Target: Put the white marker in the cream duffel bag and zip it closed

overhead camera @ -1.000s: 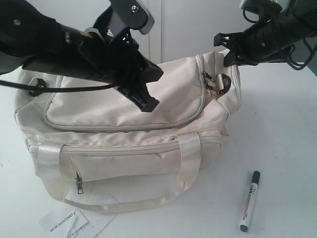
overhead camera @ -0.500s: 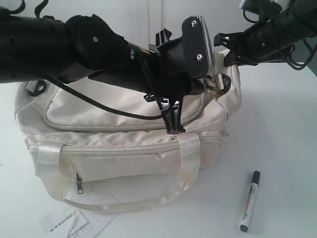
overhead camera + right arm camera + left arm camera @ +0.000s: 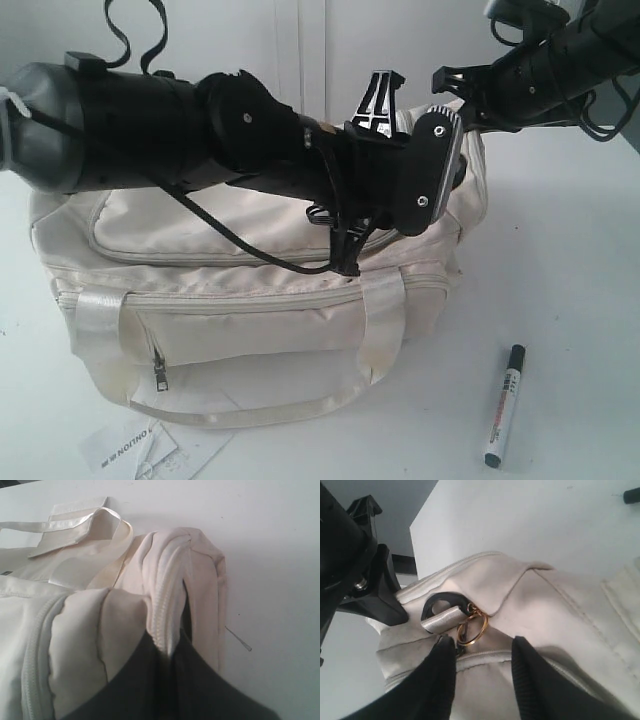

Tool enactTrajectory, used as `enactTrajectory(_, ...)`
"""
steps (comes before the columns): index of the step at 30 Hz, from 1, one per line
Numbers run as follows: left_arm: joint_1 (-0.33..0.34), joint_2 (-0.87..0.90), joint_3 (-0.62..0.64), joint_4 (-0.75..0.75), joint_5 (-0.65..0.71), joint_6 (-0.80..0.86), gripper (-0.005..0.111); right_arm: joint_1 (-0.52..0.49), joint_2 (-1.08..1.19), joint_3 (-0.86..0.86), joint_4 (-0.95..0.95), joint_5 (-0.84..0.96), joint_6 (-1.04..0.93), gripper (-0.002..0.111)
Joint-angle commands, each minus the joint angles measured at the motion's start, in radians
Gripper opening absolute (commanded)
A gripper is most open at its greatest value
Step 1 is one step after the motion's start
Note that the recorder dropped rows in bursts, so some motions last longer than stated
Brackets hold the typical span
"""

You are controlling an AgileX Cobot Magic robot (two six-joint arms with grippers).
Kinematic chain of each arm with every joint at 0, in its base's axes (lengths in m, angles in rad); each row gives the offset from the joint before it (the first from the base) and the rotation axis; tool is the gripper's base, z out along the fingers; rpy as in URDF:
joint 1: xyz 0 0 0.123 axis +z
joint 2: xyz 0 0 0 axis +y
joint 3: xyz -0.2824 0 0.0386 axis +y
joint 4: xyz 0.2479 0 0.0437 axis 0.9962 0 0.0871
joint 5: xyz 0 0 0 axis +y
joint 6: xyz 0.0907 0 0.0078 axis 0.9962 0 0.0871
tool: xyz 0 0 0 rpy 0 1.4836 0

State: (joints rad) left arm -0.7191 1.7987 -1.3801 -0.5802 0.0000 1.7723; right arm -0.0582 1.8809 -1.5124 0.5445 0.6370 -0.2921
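Exterior view: left gripper [image 3: 482, 649] has swung to the right end of the cream duffel bag [image 3: 250, 300], fingers now parted astride the gold ring [image 3: 472, 630]. Right gripper [image 3: 167, 652] stays pinched on the end seam. Unzipping appears next. Count: one bag, two grippers, and one white marker [image 3: 504, 405] lying on the table [image 3: 580, 280].

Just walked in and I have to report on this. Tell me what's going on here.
Both arms are at one end of the cream duffel bag. The right claw is shut on the fabric by the zip there. The left claw hangs open over the gold ring beside it. The white marker lies untouched on the table near the bag, not yet inside.
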Motion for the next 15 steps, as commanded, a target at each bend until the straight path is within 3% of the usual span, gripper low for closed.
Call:
enactTrajectory(1, -0.004, 0.009, -0.006, -0.013, -0.037, 0.017, 0.043, -0.001, 0.000, -0.002, 0.002, -0.017, -0.001, 0.000)
enactTrajectory(15, -0.022, 0.079, -0.086, -0.013, -0.052, 0.011, 0.043, -0.001, 0.000, -0.002, 0.002, -0.017, -0.001, 0.000)
